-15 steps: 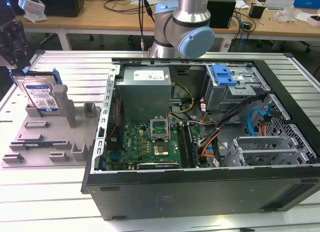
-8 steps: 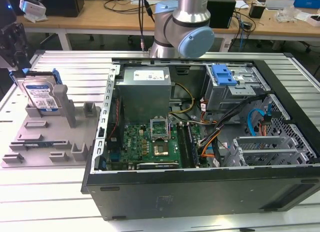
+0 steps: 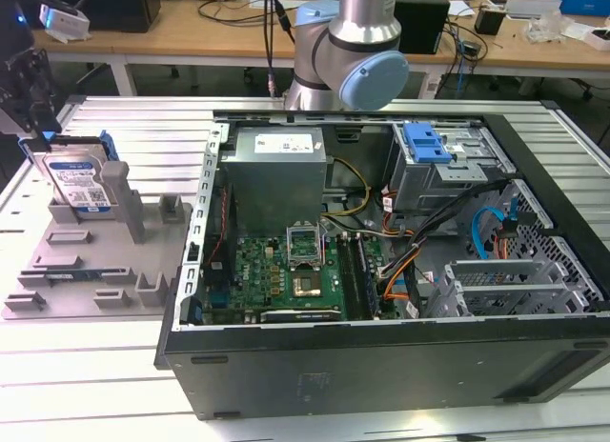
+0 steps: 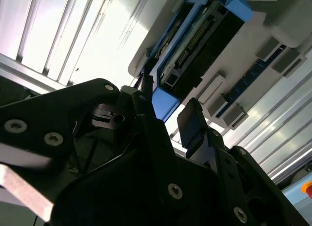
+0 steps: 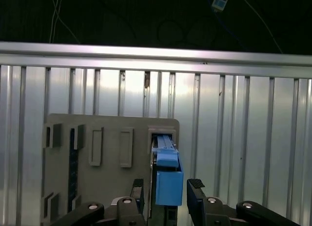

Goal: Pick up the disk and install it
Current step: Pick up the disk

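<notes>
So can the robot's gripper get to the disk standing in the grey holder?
Probably yes. The gripper is right at the disk, its jaws open on either side of the blue frame, and nothing seems to block them. The grey holder leaves that end free.

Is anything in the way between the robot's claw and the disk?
Nothing visible is. In the first wrist view the open gripper straddles the disk, which stands on edge in the grey holder.
</notes>
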Controlling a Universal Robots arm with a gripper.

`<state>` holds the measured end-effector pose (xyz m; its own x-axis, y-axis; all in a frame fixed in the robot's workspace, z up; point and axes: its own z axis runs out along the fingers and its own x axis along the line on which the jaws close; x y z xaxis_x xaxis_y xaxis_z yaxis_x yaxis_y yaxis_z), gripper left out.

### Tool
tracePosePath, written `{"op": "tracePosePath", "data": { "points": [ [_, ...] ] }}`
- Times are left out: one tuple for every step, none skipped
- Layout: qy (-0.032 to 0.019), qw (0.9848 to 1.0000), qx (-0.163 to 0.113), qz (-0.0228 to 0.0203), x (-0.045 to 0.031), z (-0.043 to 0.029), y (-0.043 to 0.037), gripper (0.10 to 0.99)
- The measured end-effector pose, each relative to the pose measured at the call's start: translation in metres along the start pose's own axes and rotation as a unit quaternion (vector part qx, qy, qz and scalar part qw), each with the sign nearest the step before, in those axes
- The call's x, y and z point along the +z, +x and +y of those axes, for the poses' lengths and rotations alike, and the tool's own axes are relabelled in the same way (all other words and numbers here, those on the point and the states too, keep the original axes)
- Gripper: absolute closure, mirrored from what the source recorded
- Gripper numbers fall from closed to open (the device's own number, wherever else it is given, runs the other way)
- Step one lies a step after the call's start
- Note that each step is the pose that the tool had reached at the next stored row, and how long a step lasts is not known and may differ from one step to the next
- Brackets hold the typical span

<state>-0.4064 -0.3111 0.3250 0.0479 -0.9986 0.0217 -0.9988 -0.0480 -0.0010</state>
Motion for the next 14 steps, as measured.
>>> {"op": "tracePosePath", "data": {
  "points": [
    [0.0,1.0,0.0,0.0,0.0005,0.0,-0.0002,0.604],
    [0.0,1.0,0.0,0.0,0.0011,0.0,-0.0004,0.604],
    [0.0,1.0,0.0,0.0,0.002,0.0,-0.0009,0.604],
    [0.0001,1.0,0.0,0.0,0.0029,-0.0001,-0.001,0.604],
    [0.0,1.0,0.0,0.0,0.0035,-0.0001,-0.001,0.604],
    [0.0,1.0,0.0,0.0,0.0044,-0.0001,-0.0013,0.604],
    [0.0,1.0,0.0,0.0,0.0051,-0.0001,-0.0014,0.604],
    [0.0,1.0,0.0,0.0,0.006,-0.0001,-0.0016,0.604],
    [0.0,1.0,0.0,0.0,0.007,-0.0001,-0.0018,0.604],
    [0.0,1.0,0.0,0.0,0.008,-0.0001,-0.0021,0.604],
    [0.0,1.0,0.0,0.0,0.009,-0.0001,-0.0024,0.604],
    [0.0,1.0,0.0,0.0,0.0096,-0.0002,-0.0026,0.604],
    [0.0,1.0,0.0,0.0,0.0101,-0.0002,-0.0027,0.604],
    [0.0,1.0,0.0,0.0,0.0103,-0.0001,-0.0028,0.604]
  ]
}}
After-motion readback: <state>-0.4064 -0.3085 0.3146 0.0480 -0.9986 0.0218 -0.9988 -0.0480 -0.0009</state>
